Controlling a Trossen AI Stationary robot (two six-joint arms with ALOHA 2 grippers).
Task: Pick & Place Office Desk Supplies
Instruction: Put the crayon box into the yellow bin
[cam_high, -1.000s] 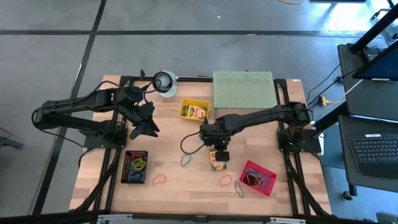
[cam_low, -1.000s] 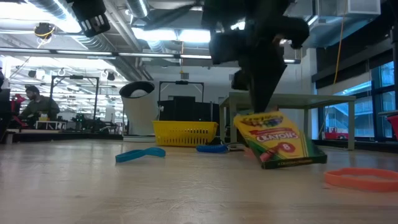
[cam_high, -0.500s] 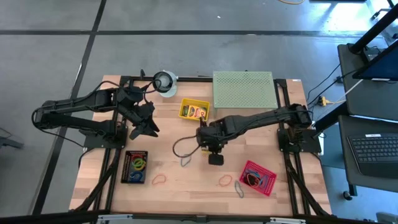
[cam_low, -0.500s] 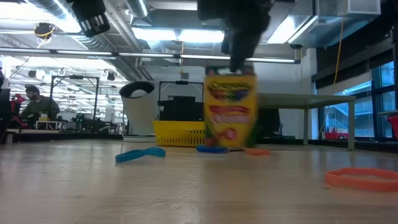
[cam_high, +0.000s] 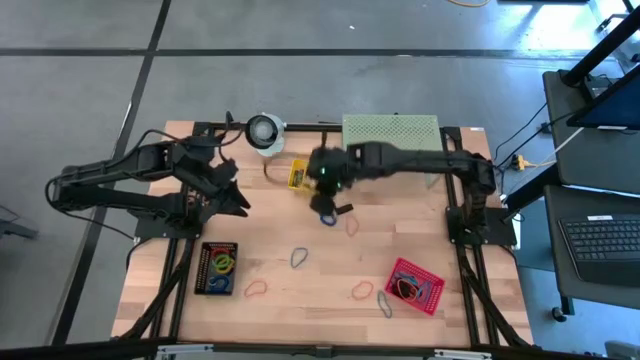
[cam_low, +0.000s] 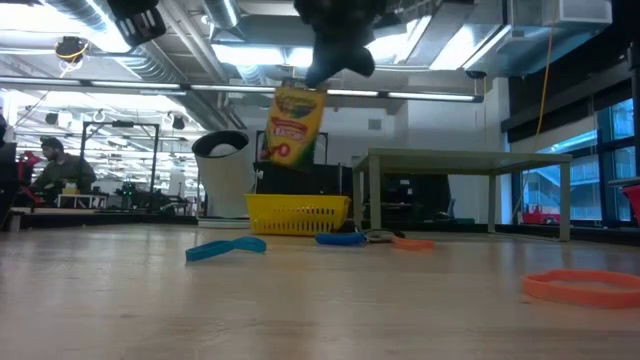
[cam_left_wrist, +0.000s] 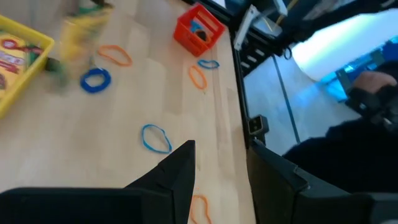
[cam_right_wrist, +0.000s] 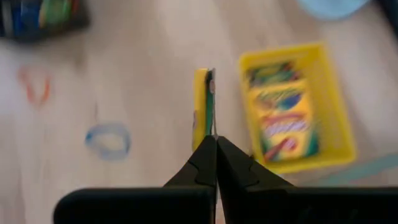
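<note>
Fingers of the right gripper are pinched tight on the top edge of a crayon box, which hangs clear above the wooden surface, close beside the yellow basket. That basket already holds another crayon box lying flat. On the surface below lie loose rubber bands: blue bands and orange bands. A red basket sits toward the right front corner and a black tray toward the left front. Over the left side of the surface, the left gripper waits with its fingers parted around nothing.
</note>
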